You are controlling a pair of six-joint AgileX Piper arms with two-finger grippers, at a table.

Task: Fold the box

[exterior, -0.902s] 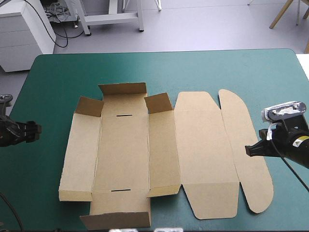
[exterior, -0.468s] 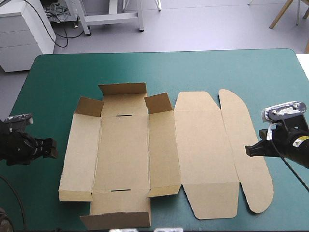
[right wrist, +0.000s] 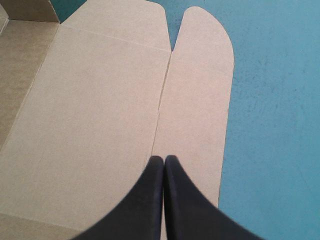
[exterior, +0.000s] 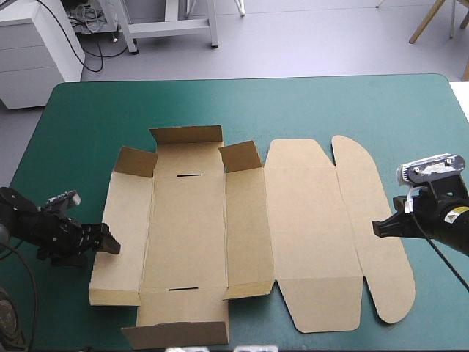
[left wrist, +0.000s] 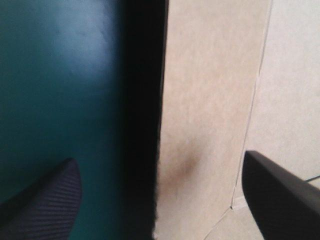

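Left gripper [exterior: 110, 248] [left wrist: 159, 160]: my fingers are spread wide, one over the teal-green cover [exterior: 220, 103] [left wrist: 60, 75], the other over brown board. The outer edge of the box [exterior: 293, 213] [left wrist: 210, 100] [right wrist: 100, 100] runs between them, with a dark shadow along it. I cannot tell whether I am touching it. The box lies opened out across the middle of the table. Ahead of this gripper are its side panel and base, and the short flaps at the far end are raised. The lid panel and rounded flap lie flat toward my right gripper [exterior: 375, 228] [right wrist: 164, 159]. Its fingers are pressed together in one pointed arch, holding nothing, over the rounded flap. The crease between flap and lid runs straight ahead of the tips. A yellow label [exterior: 459, 213] on my right arm is too small to read.
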